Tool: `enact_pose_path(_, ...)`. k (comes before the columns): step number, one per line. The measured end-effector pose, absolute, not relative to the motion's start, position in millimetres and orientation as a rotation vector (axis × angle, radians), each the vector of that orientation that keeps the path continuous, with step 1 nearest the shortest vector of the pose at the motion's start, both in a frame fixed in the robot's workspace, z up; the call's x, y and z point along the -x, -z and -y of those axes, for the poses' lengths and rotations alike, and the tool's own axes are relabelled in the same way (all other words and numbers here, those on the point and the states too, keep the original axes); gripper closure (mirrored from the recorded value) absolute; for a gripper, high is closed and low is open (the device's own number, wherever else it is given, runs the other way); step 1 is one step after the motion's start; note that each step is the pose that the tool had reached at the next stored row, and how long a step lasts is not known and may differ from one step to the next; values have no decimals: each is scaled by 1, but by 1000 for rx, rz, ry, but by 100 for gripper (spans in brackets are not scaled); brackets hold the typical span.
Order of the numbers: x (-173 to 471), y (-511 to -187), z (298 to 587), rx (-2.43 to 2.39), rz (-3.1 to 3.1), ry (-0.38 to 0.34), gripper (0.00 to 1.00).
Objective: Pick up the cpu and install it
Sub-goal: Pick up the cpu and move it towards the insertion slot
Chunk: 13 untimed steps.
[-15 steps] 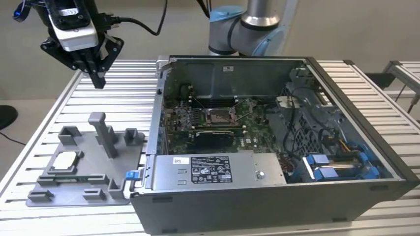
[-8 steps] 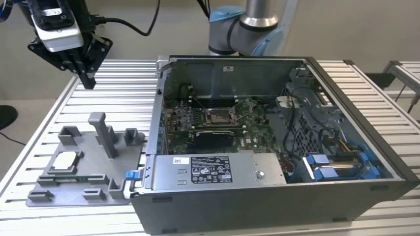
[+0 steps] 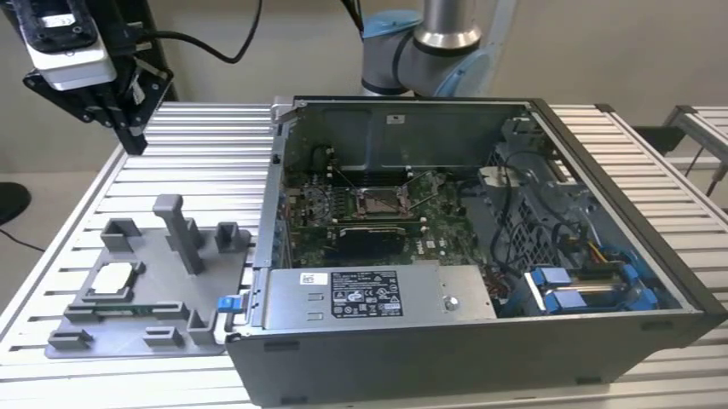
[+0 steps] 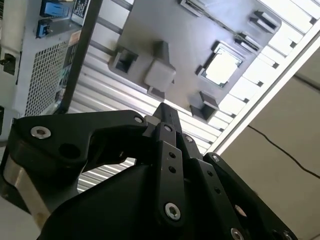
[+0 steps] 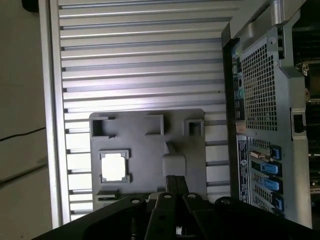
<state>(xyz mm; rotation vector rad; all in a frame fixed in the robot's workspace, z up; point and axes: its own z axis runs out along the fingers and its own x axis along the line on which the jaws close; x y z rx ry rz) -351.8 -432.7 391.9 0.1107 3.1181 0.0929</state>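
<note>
The cpu point(image 3: 114, 279) is a small silvery-white square lying flat in a recess of the grey plastic tray point(image 3: 153, 328), on the exterior view's left. Both wrist views show the cpu point(image 4: 221, 66) point(image 5: 113, 167) from above, sitting in the tray point(image 4: 165, 30) point(image 5: 145, 145). My black gripper point(image 3: 135, 141) hangs high over the table's far left corner, well away from the cpu. The gripper point(image 4: 165, 111) point(image 5: 175, 181) looks shut, with nothing between its fingers. The bare cpu socket point(image 3: 377, 202) lies on the motherboard inside the open computer case point(image 3: 637, 336).
The case fills the middle and right of the slatted metal table point(image 3: 205, 170). A silver labelled power-supply box point(image 3: 376, 294) sits at the case's near side. Upright grey posts point(image 3: 173, 230) rise from the tray. Blue-tabbed drive bays point(image 3: 580, 285) and cables fill the case's right half.
</note>
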Motion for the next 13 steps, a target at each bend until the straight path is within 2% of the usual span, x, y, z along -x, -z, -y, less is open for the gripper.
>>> enact_pose_path(13,388,-391,428,-111,-3118,-93,100)
